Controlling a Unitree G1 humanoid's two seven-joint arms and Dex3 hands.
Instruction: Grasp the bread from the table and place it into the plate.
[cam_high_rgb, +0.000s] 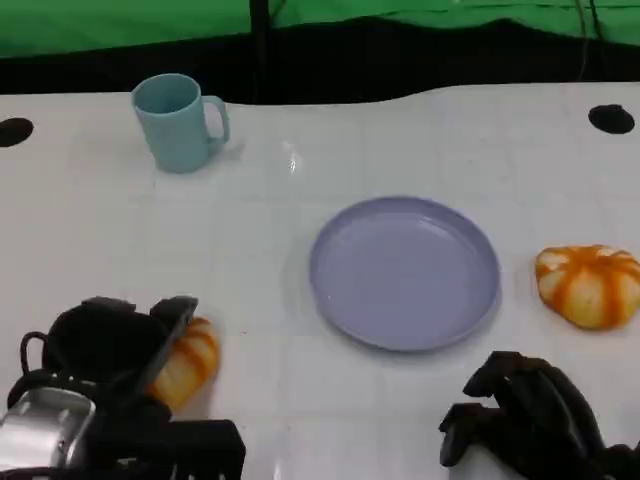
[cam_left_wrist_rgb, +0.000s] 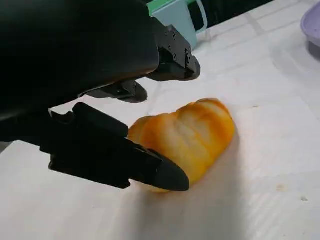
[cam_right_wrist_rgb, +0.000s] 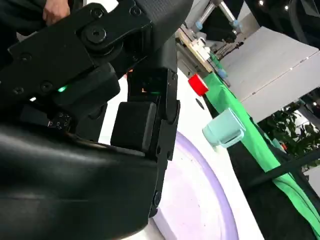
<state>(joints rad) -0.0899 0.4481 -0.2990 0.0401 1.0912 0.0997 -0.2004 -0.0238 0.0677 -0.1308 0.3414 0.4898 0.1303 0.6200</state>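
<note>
while two orange-striped loaves lie on the white surface (cam_high_rgb: 300, 250), the one that matters here is the bread (cam_high_rgb: 188, 362) at the near left, since it is being reached for by the left robot hand (cam_high_rgb: 110, 350). in the left wrist view the bread (cam_left_wrist_rgb: 187, 137) is seen resting on the surface, with one black finger (cam_left_wrist_rgb: 150, 167) in front of its near flank and another finger (cam_left_wrist_rgb: 172, 62) arched above its far side. the lower finger is not yet pressing the loaf; whether the upper finger touches the crust cannot be told, so the left robot hand is judged to be still reaching for the loaf and not yet clamped, and a firm grip cannot be confirmed.

the loaf's long axis is seen to run roughly crosswise to the fingers, so it is spanned across its narrow width, which suits a squeeze.

the plate (cam_high_rgb: 405, 272) lies to the right of the bread and slightly farther from the robot, well apart from it, so a lift and a carry rightward would be called for.

a second bread (cam_high_rgb: 590, 285) sits just beside the plate's right rim, nearer the right robot hand (cam_high_rgb: 530, 415), whose fingers are seen curled in with nothing held. a blue mug (cam_high_rgb: 180, 122) stands at the far left, clear of the likely path.
</note>
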